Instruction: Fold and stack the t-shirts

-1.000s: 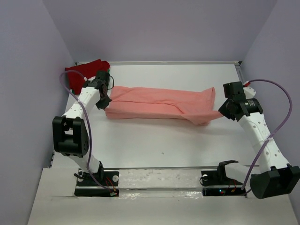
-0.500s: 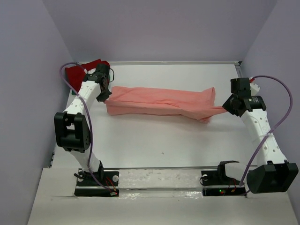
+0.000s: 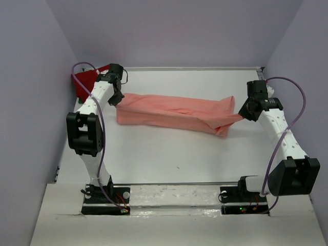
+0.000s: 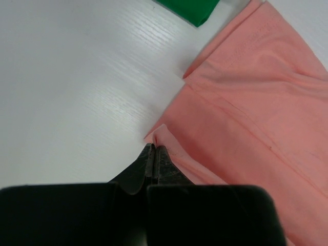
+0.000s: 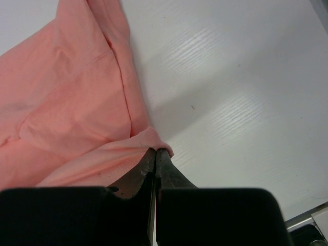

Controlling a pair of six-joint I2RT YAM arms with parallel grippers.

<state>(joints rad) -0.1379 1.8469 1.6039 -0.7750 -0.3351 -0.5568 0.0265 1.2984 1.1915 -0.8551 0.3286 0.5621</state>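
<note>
As both arms draw back in the top view, the salmon-pink t-shirt [image 3: 174,111] lies stretched farther up the bench [image 3: 169,159]. Left wrist: left jaws clamp its corner near a green t-shirt [image 4: 189,7]. Right wrist: right jaws clamp the opposite end.

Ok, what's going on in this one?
Two robot arms hold a salmon-pink t-shirt between them, pulled out into a long band across the white table. The left gripper is shut on a corner at one end, and the right gripper is shut on the edge at the other end. A dark red shirt lies in the far left corner, and a green shirt shows just beyond the pink one. The red shirt is already stacked on the green one.
</note>
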